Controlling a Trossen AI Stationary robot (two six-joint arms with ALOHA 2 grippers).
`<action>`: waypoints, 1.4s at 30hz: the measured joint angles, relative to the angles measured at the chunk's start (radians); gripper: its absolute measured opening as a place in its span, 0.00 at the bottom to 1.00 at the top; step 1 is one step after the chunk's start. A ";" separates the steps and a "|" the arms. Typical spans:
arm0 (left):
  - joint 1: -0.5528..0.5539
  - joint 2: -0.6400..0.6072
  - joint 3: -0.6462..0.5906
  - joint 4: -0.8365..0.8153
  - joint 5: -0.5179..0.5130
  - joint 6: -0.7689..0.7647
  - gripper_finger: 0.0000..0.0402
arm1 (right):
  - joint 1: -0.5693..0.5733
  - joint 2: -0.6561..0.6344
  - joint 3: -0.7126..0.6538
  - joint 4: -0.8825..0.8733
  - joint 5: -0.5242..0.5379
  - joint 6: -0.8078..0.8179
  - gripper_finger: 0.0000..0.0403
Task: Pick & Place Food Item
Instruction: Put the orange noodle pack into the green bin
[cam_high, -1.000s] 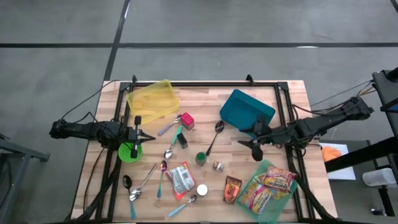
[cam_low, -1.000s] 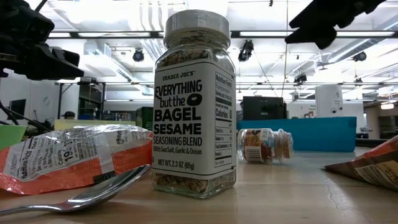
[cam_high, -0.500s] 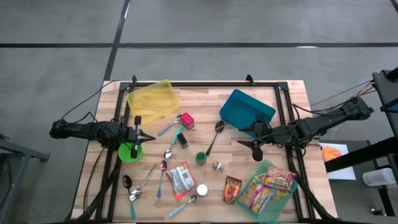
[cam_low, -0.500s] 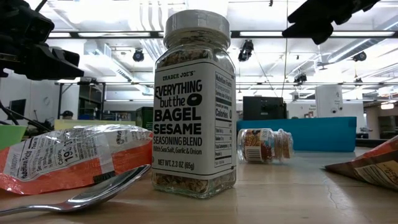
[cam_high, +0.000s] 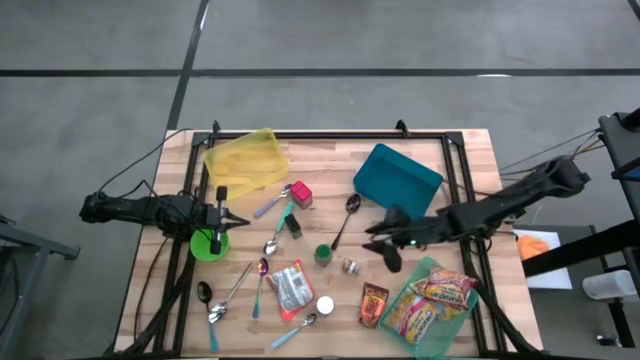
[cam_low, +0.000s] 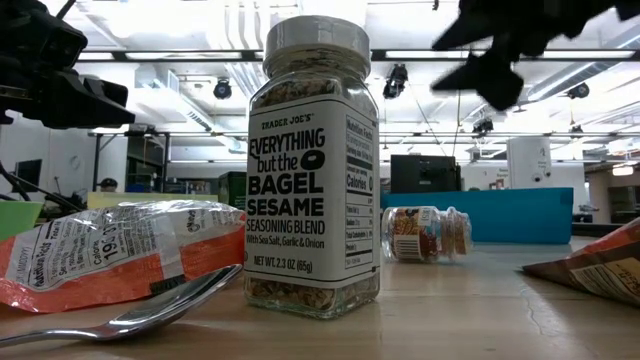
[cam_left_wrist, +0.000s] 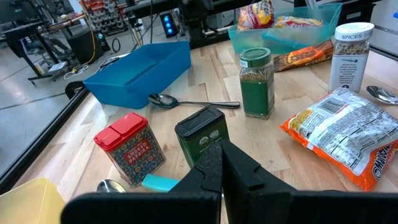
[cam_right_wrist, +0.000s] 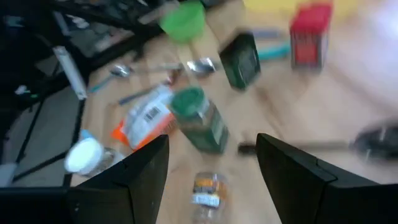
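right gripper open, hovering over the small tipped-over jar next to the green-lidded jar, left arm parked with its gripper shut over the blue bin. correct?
One error: the left gripper is parked shut over the green cup, not the blue bin, as the high view shows. The rest holds: the right gripper hangs open above the small tipped-over jar beside the green-lidded jar.

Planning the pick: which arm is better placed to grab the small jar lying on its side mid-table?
Right, probably. The right gripper hangs with fingers open beside the small jar. The left gripper sits shut at the table's far side.
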 joint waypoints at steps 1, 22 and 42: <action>0.000 0.000 0.000 0.000 0.000 0.000 0.00 | 0.000 0.029 0.000 0.010 -0.013 0.029 0.59; 0.000 0.000 0.000 0.000 0.000 0.000 0.00 | 0.044 0.397 0.336 -0.078 -0.071 0.324 0.59; 0.000 0.000 0.000 0.000 0.000 0.000 0.00 | 0.094 0.810 0.867 -0.373 -0.037 0.454 0.59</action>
